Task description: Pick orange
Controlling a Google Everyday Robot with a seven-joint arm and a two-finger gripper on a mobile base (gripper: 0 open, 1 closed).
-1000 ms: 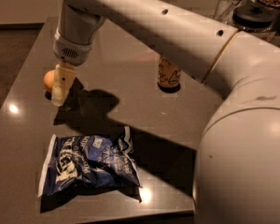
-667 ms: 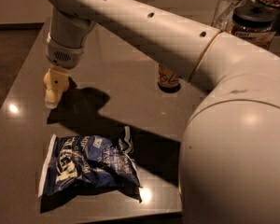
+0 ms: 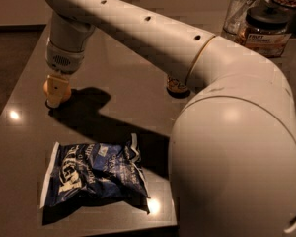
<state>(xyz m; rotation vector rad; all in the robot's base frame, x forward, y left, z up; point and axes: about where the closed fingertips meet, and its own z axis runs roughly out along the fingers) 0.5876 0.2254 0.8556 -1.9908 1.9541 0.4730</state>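
Observation:
The orange [image 3: 46, 87] is a small round orange-yellow fruit on the dark table [image 3: 19, 147] at the far left. Only its left and right edges show, because my gripper [image 3: 57, 94] has come straight down over it and covers most of it. The gripper tip reaches the table surface at the fruit. The white arm [image 3: 153, 38] sweeps across the top of the view from the right.
A blue crisp bag [image 3: 93, 174] lies flat near the table's front edge. An orange-tan drink can [image 3: 176, 86] stands mid-table, mostly hidden behind the arm. A glass [image 3: 240, 9] and a dark-lidded jar [image 3: 266, 28] stand at the back right. The table's left edge is close to the orange.
The gripper has moved left and down onto the orange, which now shows on both sides of the gripper fingers. The bag and the can have not moved.

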